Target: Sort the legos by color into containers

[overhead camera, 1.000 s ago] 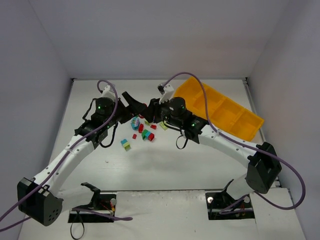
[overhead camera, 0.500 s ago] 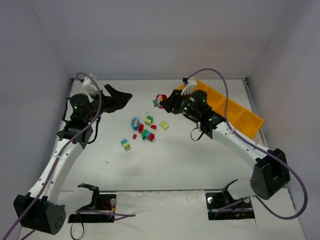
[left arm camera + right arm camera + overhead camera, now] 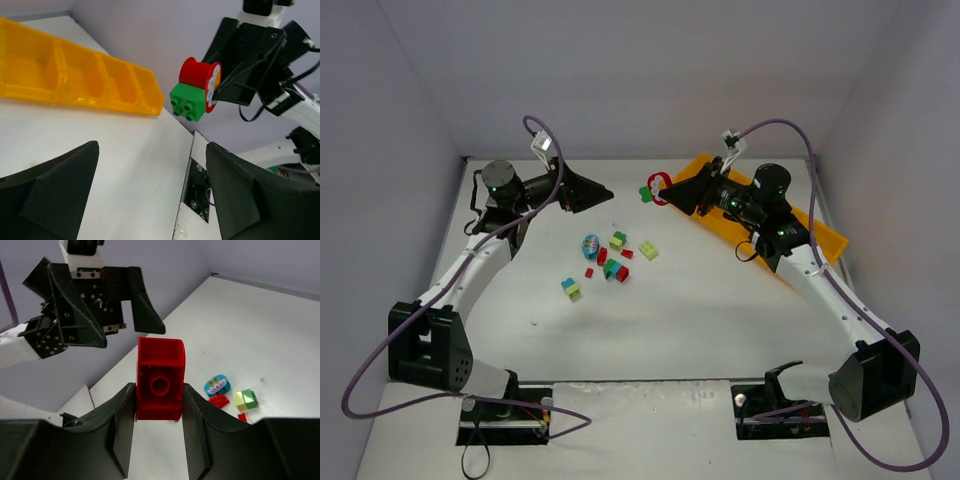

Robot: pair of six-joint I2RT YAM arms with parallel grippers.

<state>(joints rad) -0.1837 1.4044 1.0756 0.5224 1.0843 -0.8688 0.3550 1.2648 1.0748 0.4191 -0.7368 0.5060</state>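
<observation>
A: Left pincer (image 3: 595, 195)?
B: Released. Spread wide, gripping nothing, hanging over the bench (image 3: 670, 310) at about 11 o'clock from the loose bricks (image 3: 613, 268).
A: And the right pincer (image 3: 665, 192)?
B: Clenched on a red brick (image 3: 160, 382), pinched between both fingers (image 3: 122, 425), hollow underside turned toward the wrist camera.
A: Anything touching it?
B: Green brick (image 3: 188, 102), pressed against the red one's lower side, studs pointing down and outward. Both held up off the bench, at roughly 1 o'clock from the loose bricks, facing the left pincer tip to tip, well apart from it.
A: Where to find the tray (image 3: 75, 97)?
B: At 2 o'clock on the bench, lying aslant, with four square pockets in a row. Partly hidden by the right arm from above.
A: Rest of the bricks?
B: Scattered near the middle of the bench: red, green, pale yellow-green, teal. Round teal piece (image 3: 590, 245) at the group's 10 o'clock edge. Teal-and-yellow pair (image 3: 570, 288) off at 7 o'clock, slightly apart from the others.
A: Any bricks in the tray?
B: Cannot tell; pocket floors only partly visible.
</observation>
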